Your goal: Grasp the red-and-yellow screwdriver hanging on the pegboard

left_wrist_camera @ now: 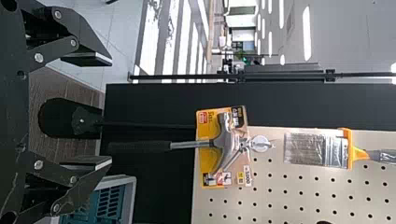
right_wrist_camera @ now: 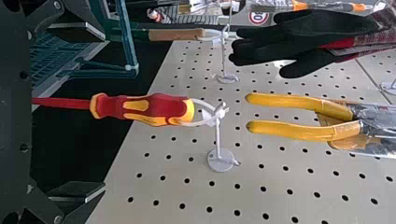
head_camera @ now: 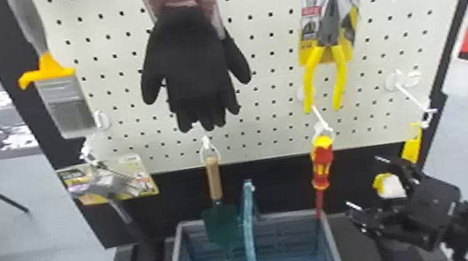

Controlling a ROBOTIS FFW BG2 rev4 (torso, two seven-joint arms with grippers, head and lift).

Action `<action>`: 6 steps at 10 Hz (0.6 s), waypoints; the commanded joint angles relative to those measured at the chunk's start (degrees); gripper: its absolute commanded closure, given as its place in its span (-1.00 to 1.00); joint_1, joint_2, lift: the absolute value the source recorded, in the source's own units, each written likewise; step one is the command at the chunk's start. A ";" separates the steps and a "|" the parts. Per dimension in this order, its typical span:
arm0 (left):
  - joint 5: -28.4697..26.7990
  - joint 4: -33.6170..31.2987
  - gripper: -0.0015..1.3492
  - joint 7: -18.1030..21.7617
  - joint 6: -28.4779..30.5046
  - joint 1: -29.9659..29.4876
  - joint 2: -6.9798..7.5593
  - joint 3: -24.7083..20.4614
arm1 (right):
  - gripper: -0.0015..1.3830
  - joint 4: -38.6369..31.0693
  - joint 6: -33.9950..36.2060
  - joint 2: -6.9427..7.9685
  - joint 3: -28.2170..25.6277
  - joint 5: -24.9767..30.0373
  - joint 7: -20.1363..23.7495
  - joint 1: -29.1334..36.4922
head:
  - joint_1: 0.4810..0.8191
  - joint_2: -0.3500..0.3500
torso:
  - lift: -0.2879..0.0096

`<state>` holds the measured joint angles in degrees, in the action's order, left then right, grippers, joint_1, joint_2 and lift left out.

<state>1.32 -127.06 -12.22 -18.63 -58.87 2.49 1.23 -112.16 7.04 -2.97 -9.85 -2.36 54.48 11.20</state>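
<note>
The red-and-yellow screwdriver point(head_camera: 322, 162) hangs handle up, shaft down, from a white hook on the pegboard point(head_camera: 272, 64). My right gripper point(head_camera: 374, 182) is to the right of it in the head view, apart from it. In the right wrist view my right gripper point(right_wrist_camera: 99, 109) stands open; the screwdriver point(right_wrist_camera: 149, 109) lies across the middle, its red shaft reaching between the spread fingers without visible contact. My left gripper point(left_wrist_camera: 111, 111) is open and holds nothing, with a hanging hammer point(left_wrist_camera: 191, 143) beyond its fingertips in the left wrist view.
Yellow-handled pliers point(head_camera: 337, 68) hang above the screwdriver, black gloves point(head_camera: 196, 62) and a wooden-handled trowel point(head_camera: 214, 179) to its left. A blue-grey crate point(head_camera: 333, 245) with a raised handle point(head_camera: 249, 223) stands below. Another white hook point(head_camera: 411, 94) juts out above the right gripper.
</note>
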 commanded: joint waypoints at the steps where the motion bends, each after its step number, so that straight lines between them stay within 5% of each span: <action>1: 0.00 0.14 -0.24 0.00 0.00 0.39 0.15 0.09 | -0.75 1.98 0.16 -0.54 1.94 -0.11 0.19 -2.43 | -0.60 0.00 | 0.26; 6: 0.09 0.42 -0.24 0.00 0.26 0.76 0.41 0.18 | -0.75 7.89 -0.45 -1.86 6.77 -1.69 0.28 -7.48 | -0.60 0.00 | 0.26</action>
<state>1.41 -126.74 -12.22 -18.43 -58.17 2.88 1.41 -104.94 6.81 -4.66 -3.66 -3.83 54.76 4.47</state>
